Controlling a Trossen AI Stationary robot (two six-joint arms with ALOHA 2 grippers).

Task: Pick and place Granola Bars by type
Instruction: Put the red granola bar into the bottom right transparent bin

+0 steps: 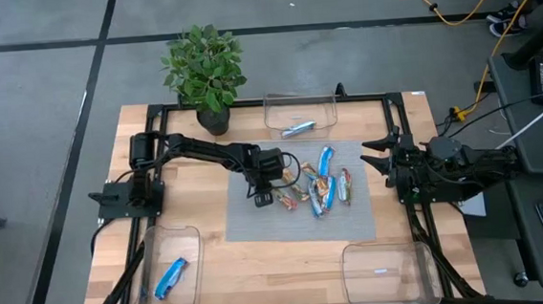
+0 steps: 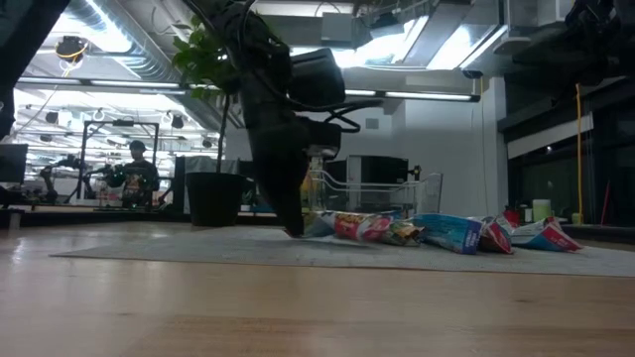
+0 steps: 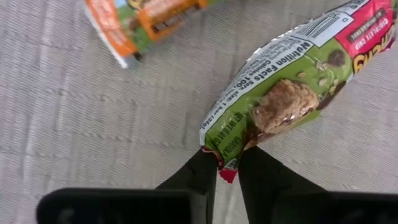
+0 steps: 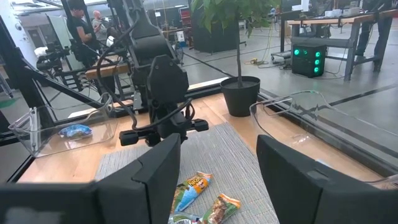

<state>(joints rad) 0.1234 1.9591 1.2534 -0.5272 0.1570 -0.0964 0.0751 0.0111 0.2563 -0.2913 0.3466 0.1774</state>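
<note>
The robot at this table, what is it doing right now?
It is sorting granola bars. The left gripper is down on the grey mat, pinching the end of a green and red bar. More bars lie piled beside it. The right gripper waits open at the table's edge.

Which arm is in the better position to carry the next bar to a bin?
Left. Its gripper pinches the green bar's end on the mat; the right gripper waits open at the edge.
</note>
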